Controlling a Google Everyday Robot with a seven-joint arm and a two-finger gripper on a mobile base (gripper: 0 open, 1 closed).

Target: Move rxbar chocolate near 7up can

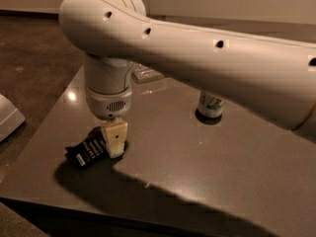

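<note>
The rxbar chocolate [85, 153], a flat black wrapped bar with white lettering, lies near the front left of the dark table [197, 172]. My gripper [113, 141] hangs straight down from the big white arm and sits at the bar's right end, low at the table surface and touching or overlapping that end. The 7up can [210, 105], pale with a green and red logo, stands upright toward the back right, its top hidden behind my arm. It is well apart from the bar.
A clear plastic water bottle [146, 75] lies at the back of the table, partly hidden behind the arm. A white object [9, 116] sits on the floor to the left. The table's front and left edges are close to the bar.
</note>
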